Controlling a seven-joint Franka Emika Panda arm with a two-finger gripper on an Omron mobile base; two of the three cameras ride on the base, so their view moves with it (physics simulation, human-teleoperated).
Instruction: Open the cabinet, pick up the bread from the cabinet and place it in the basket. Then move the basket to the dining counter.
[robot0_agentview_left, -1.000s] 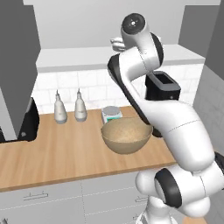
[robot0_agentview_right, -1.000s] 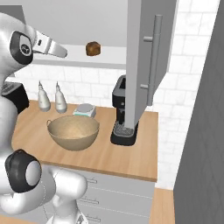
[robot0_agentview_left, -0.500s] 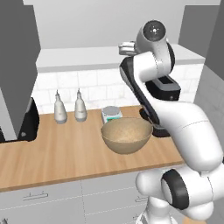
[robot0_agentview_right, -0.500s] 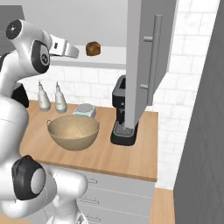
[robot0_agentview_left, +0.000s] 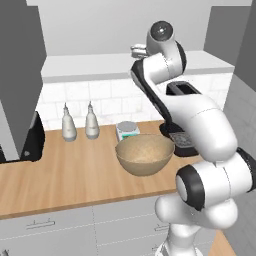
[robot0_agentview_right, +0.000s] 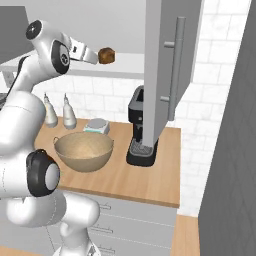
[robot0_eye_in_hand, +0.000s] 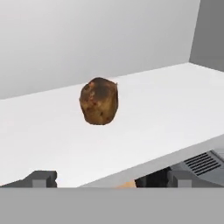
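open shelf room around bread (robot0_eye_in_hand: 99, 101)

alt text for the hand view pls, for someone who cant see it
A small brown chunk of bread sits on the white shelf inside the open cabinet, straight ahead of the open gripper, whose two dark fingertips rise at the bottom, short of the bread. A plain grey back wall stands behind.

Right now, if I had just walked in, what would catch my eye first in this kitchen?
Probably the white arm reaching up into the open cabinet, its open gripper stopped just short of a small brown bread on the white shelf. Next, the big tan basket on the wood worktop below, with a black coffee machine beside it.
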